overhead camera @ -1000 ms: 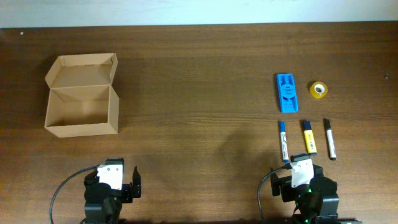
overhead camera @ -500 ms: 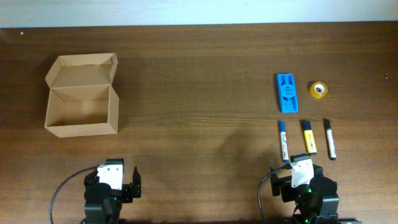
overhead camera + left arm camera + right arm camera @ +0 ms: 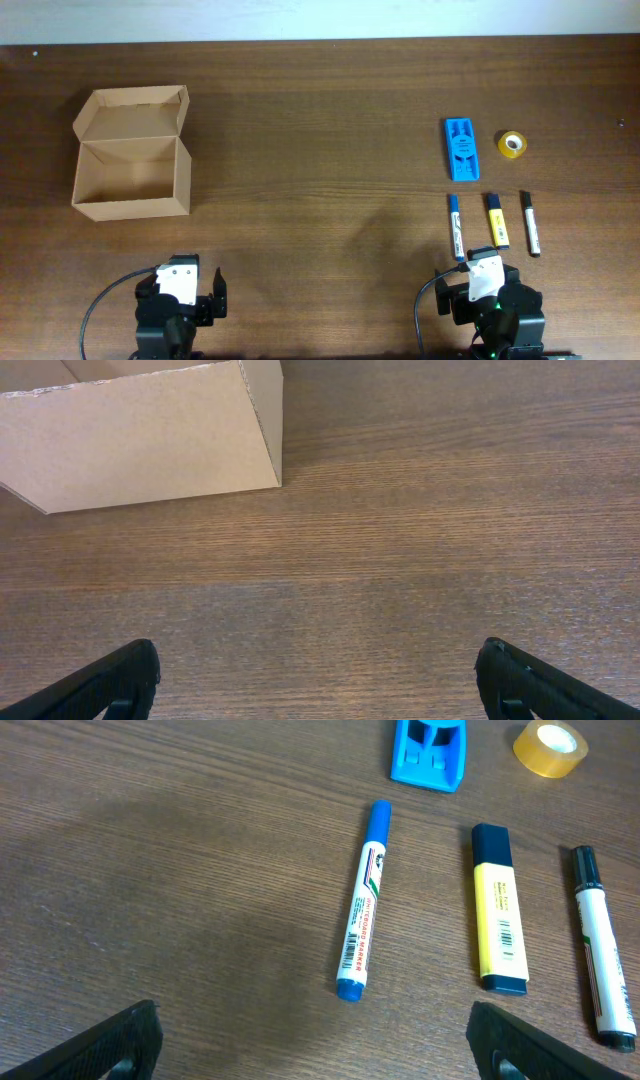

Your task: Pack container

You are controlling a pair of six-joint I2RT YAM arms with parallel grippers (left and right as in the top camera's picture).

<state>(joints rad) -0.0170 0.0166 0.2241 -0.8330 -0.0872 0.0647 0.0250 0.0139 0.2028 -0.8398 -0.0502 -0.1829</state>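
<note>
- The overhead view takes in part of the wooden table (image 3: 320, 110). The container (image 3: 132, 178), a brown cardboard box, sits at the far left with its flap lid thrown back and its inside bare.
- The left wrist view shows mainly the near outer wall and one corner of that box, at the top left of its picture; all but a sliver of the inside is hidden from it.
- The left gripper (image 3: 320, 680) has its fingers spread wide over bare wood, holding nothing, well apart from the box.
- The right gripper (image 3: 315, 1040) is likewise spread wide with nothing between its fingers.
- The right wrist view shows a blue marker (image 3: 363, 900), a yellow highlighter (image 3: 498, 910) and a black-capped marker (image 3: 598, 955) lying side by side, apart from one another, with label print the overhead view cannot resolve.
- Beyond them lie a blue plastic case (image 3: 430, 750) and a roll of yellowish tape (image 3: 550, 747), both cut off there but whole in the overhead view.
</note>
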